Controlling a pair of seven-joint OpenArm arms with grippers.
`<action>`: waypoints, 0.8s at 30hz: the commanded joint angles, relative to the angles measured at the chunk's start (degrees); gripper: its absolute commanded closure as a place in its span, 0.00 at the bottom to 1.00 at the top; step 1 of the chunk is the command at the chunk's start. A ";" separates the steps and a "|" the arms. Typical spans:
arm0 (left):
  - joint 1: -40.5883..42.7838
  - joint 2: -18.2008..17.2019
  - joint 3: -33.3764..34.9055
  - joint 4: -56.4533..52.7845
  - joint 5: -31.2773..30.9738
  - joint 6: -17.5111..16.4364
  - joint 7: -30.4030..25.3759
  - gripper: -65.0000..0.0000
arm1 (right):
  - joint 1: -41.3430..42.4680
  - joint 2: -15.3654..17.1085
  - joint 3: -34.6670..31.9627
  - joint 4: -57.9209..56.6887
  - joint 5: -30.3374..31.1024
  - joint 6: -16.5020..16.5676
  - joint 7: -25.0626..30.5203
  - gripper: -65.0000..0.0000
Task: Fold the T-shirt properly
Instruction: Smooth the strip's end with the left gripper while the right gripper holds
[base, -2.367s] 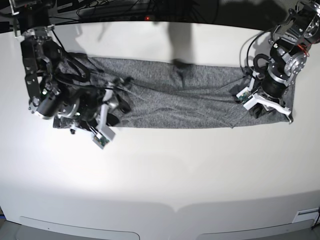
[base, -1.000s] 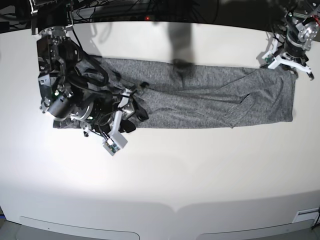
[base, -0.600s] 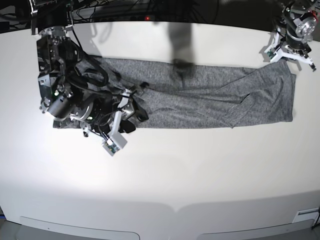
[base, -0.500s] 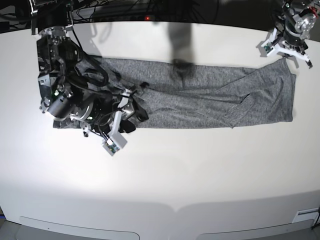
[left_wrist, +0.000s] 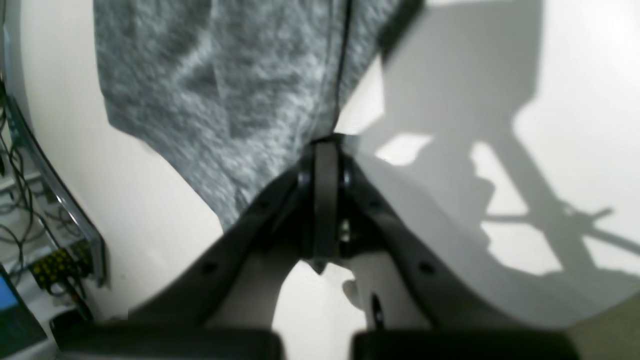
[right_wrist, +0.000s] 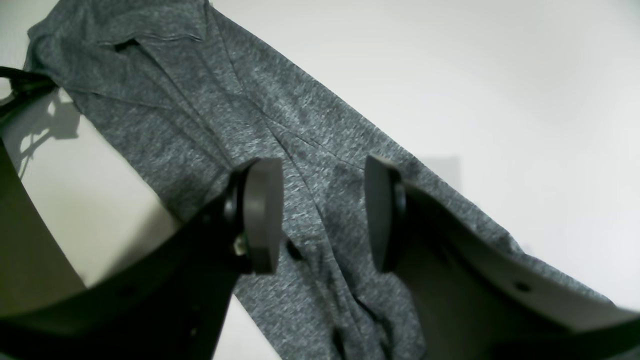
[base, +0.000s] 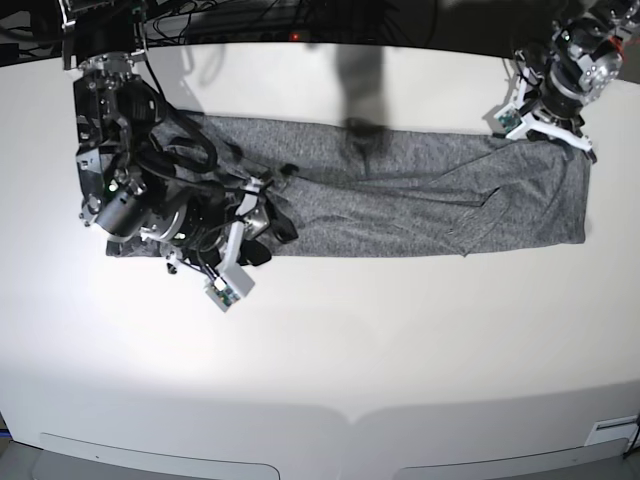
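The T-shirt (base: 400, 195), a heather-grey knit garment, lies flattened into a long band across the far half of the white table (base: 350, 370), running from about 9 o'clock to 3 o'clock in the base view, with creases gathering toward its 3 o'clock end. The left gripper (base: 543, 125) sits at roughly 2 o'clock in that view, at the far corner of the fabric. In the left wrist view its jaws are pressed together into a single dark line (left_wrist: 325, 200), and the edge of the grey cloth (left_wrist: 240, 100) runs right down to the tip; whether a fold of it is actually pinched there cannot be told, since the tips are blurred. The right gripper (base: 245, 240) is at 9 o'clock in the base view, raised over the bunched end of the shirt. In the right wrist view its two round pads (right_wrist: 262, 215) stand moderately apart (right_wrist: 320, 215), with wrinkled grey fabric (right_wrist: 200, 125) showing between and beyond them, and nothing is clamped. Dark cables (left_wrist: 20, 210) hang past the table edge at 8 o'clock in the left wrist view.
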 joint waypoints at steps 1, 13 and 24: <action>-0.68 -0.83 -0.24 -0.04 -0.24 -0.20 -0.20 1.00 | 1.09 0.35 0.39 0.96 0.96 0.37 1.11 0.58; -5.68 -1.14 -0.24 -8.26 3.91 -0.13 3.04 1.00 | 1.09 0.35 0.39 0.96 0.96 0.39 0.96 0.58; -8.87 -1.16 -0.24 -8.28 3.89 -0.11 2.56 1.00 | 1.09 0.33 0.39 0.96 0.96 0.37 0.98 0.58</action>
